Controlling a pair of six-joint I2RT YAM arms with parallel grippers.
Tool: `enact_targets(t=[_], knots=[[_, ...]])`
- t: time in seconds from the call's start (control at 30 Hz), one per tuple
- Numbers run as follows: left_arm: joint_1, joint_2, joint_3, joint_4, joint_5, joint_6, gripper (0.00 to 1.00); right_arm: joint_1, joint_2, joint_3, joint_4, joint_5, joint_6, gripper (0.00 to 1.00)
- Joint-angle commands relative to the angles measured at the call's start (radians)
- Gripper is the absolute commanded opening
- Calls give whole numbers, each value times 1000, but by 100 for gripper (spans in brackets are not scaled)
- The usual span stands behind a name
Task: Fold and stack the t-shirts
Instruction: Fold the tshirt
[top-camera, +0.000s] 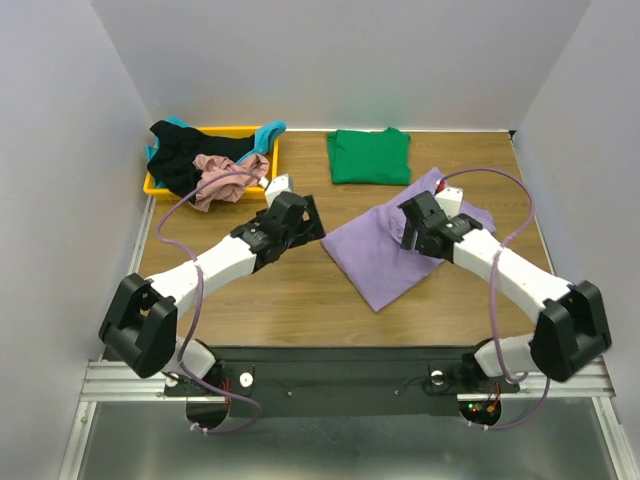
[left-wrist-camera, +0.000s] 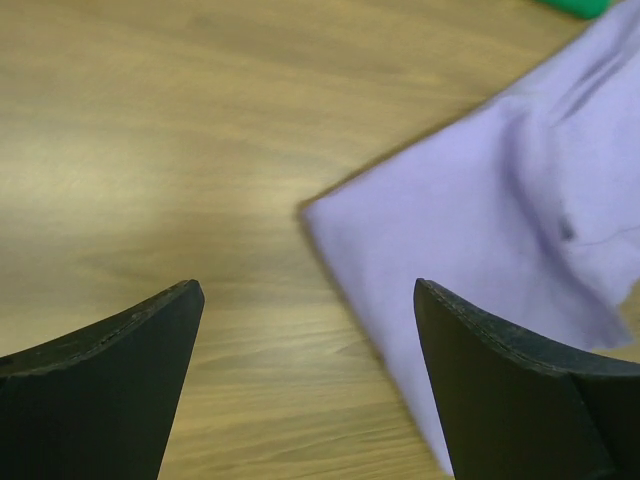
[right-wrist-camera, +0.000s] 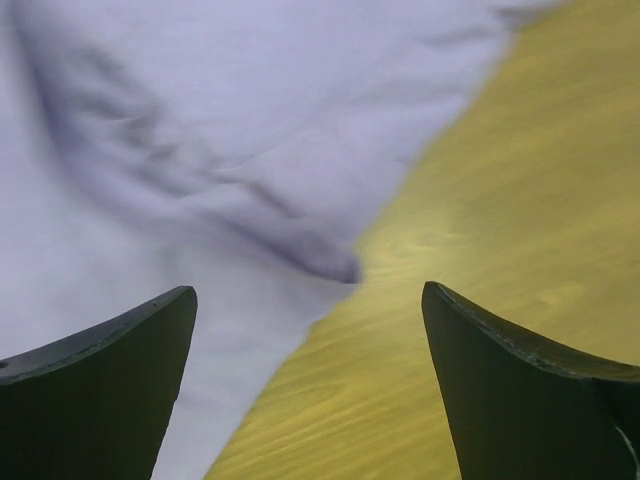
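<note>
— Left tool (left-wrist-camera: 305, 290) first: how do its fingers (left-wrist-camera: 110, 380) stand?

— Spread wide, with nothing between them. It hangs over bare bench (left-wrist-camera: 150, 150), and a corner of the purple shirt (left-wrist-camera: 480, 250) runs under the finger on the right of that view.

— And the right tool (right-wrist-camera: 308, 292)?

— Wide as well, and empty. It sits over the shirt's edge, with cloth below one finger and wood below the other.

— Where does the purple shirt lie overall?

— On the bench, right of centre, lying at a slant and a little wrinkled. From above, the left tool is just off its left corner and the right tool is over its right part.

— The other shirts?

— A green shirt (top-camera: 368, 156) lies folded at the far edge, near the purple one. I can't make out any contact between them. A black shirt (top-camera: 185, 158), a pink shirt (top-camera: 222, 178) and a teal shirt (top-camera: 268, 131) are heaped in the yellow tray (top-camera: 228, 131) at the far left corner, spilling over its rim.
</note>
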Motion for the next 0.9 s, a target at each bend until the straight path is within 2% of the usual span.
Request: enact_targets(t=[0.0,0.03,0.07,0.13,0.2,0.3,0.33,0.43,0.53,0.7,0.8,0.87], knots=[[34,-72,-145,70,29,-59,98,15,-163,-69,285,-404,-211,100],[38,-81,-161,79,32,-59,98,18,-173,-94,344,-638,-249,100],[41,-95,-182,80,32,-65,98,20,-169,-134,444,-771,-260,100],[45,-101,-196,80,32,-68,98,29,-81,-133,489,-954,-252,100],[47,-108,-212,80,38,-69,98,46,-6,-105,495,-923,-238,100],[51,-124,-230,82,38,-69,98,44,100,-45,497,-740,-200,100],[54,-127,-245,85,38,-76,98,44,135,-19,494,-637,-177,100],[59,-150,-276,100,38,-79,98,38,175,19,494,-489,-142,100],[62,-168,-287,108,41,-66,98,-8,238,77,492,-377,-178,100],[65,-182,-296,85,27,-56,98,-91,324,142,480,-321,-218,100],[70,-199,-308,80,27,-56,98,-108,304,153,474,-284,-249,100],[71,-208,-308,76,26,-59,98,-108,278,150,471,-315,-275,100]])
